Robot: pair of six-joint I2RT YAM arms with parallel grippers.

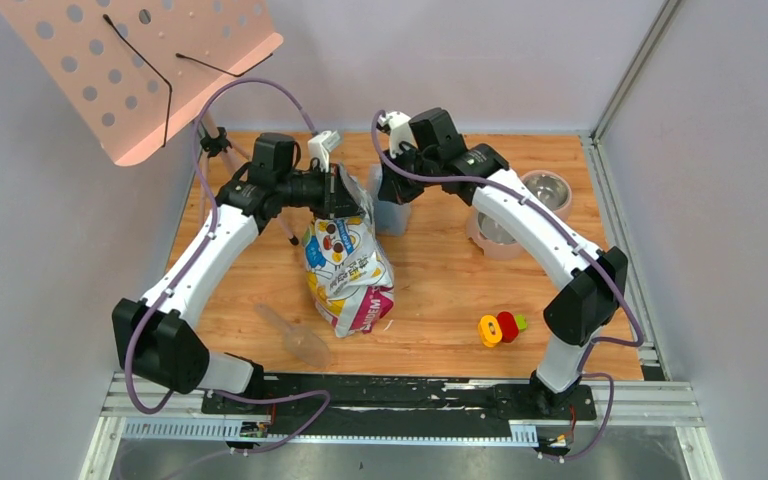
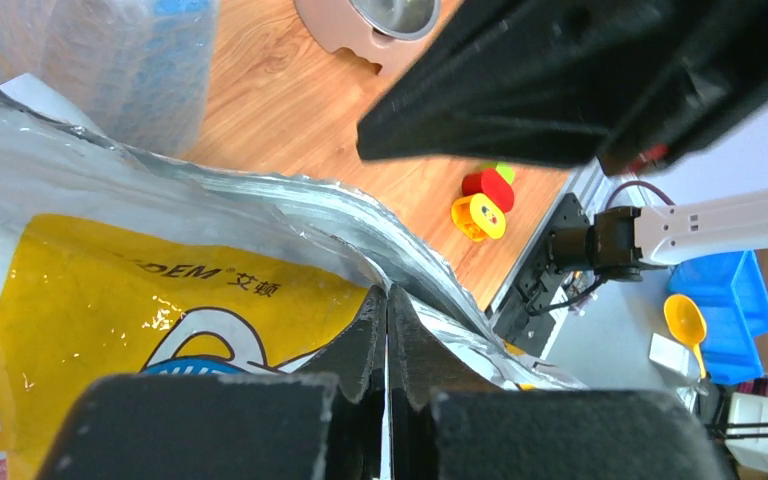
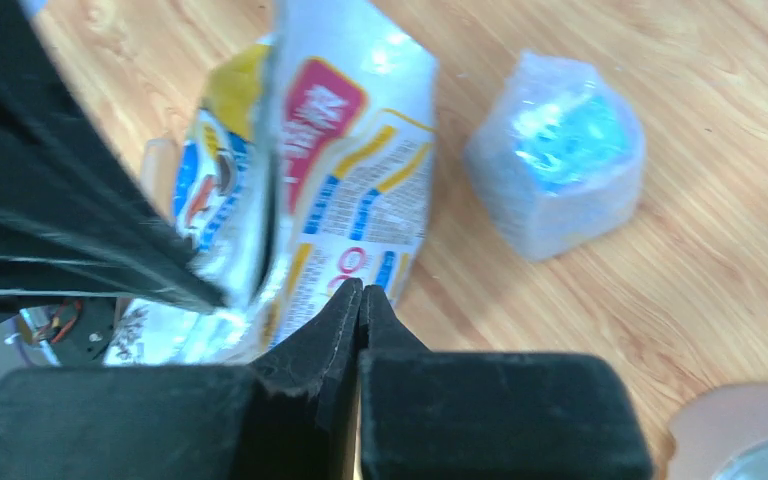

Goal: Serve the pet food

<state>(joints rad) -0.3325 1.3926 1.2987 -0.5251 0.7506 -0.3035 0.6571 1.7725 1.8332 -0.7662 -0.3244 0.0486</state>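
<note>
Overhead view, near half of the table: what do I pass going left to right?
Clear plastic scoop → glossy yellow-white-blue printed bag → red, yellow and green plastic toy.

clear scoop, printed bag [image 1: 345,270], toy [image 1: 500,327]

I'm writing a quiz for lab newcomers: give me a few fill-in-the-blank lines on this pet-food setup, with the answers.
The left gripper is shut on the top edge of the printed ____. The pink stand with steel bowls sits beside the ____ arm. The clear scoop lies near the ____ arm's base.
Missing words: bag; right; left.
</note>
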